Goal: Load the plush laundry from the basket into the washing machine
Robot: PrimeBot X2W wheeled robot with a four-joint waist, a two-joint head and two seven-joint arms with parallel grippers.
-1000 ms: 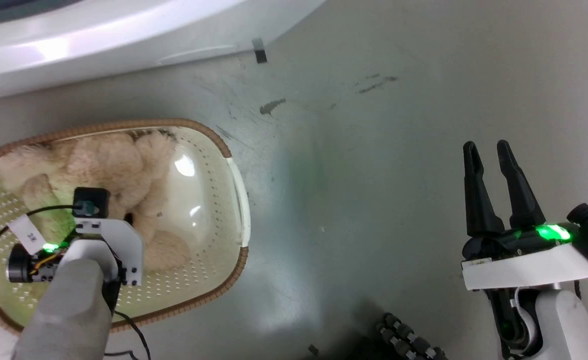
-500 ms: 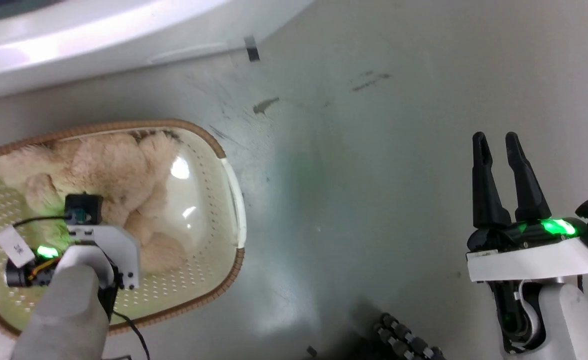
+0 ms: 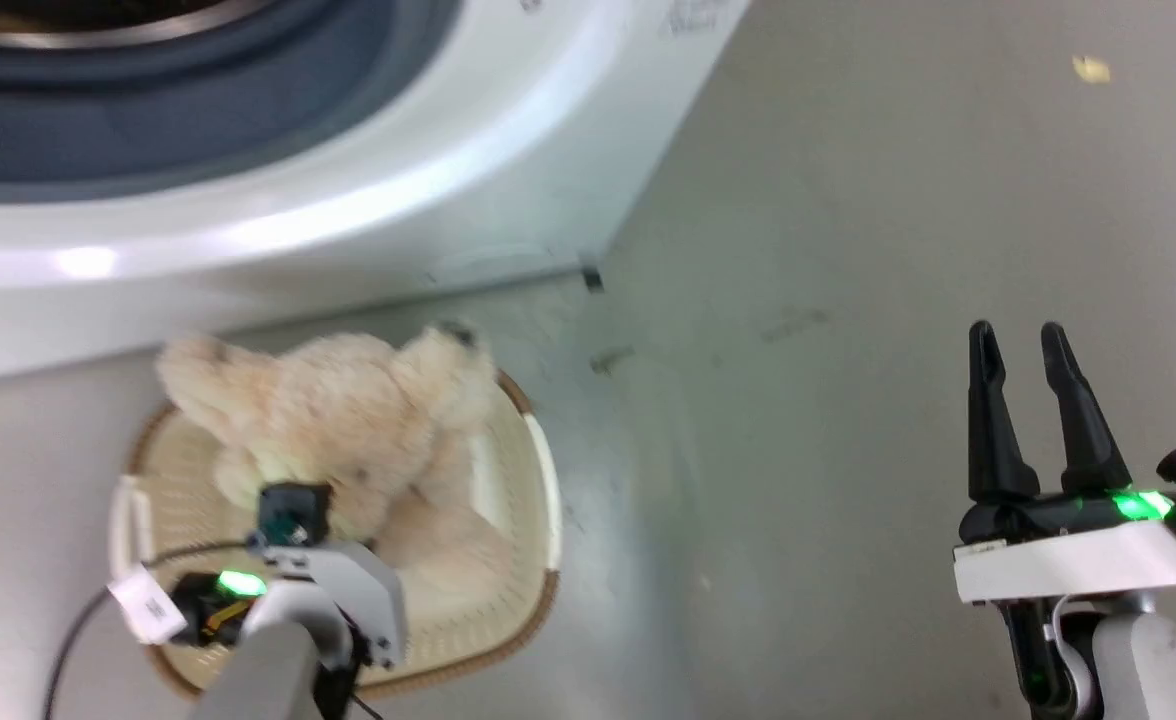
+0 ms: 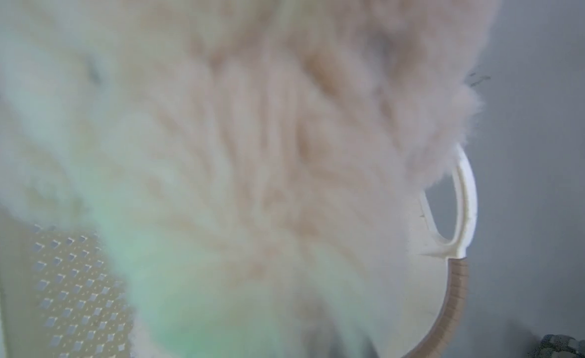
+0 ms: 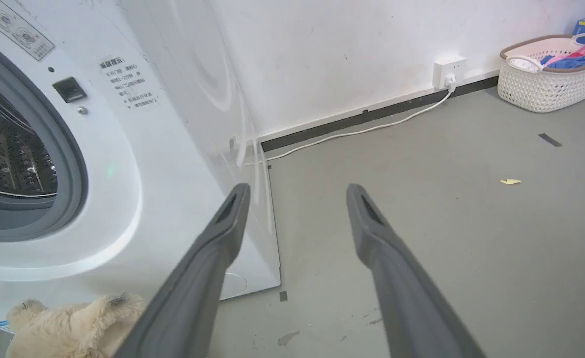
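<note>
plush toy (image 3: 348,420) is over the basket (image 3: 538,520), at the left of the scene, on the near side of the washing machine (image 3: 398,210). its upper part covers the basket's far rim and reaches towards the machine's lower front edge. the fur is blurred in the head view. a small dark nose shows at its far right tip.

left gripper (image 3: 293,510) points down into the toy from the near side. in the left wrist view the fur hides both fingers, but they pinch the toy. the basket's right handle and brown rim show just right of the fur, with a bare strip of perforated bottom at the left.

right gripper (image 3: 1016,330) hangs at the near right, fingers spread with a clear gap, holding nothing, well apart from the basket.

washer opening is at the far left: grey gasket (image 3: 198,120) around it, steel drum (image 5: 9,149) showing inside. the machine's right front corner meets the floor (image 3: 848,250) just beyond the basket's far right rim.

open room: bare grey floor from the basket's right rim across to the right gripper and beyond to the wall (image 5: 347,59). along the wall run a socket (image 5: 449,67) and a white cable (image 5: 362,130). a second basket (image 5: 546,94) with coloured clothes stands at the far right.
</note>
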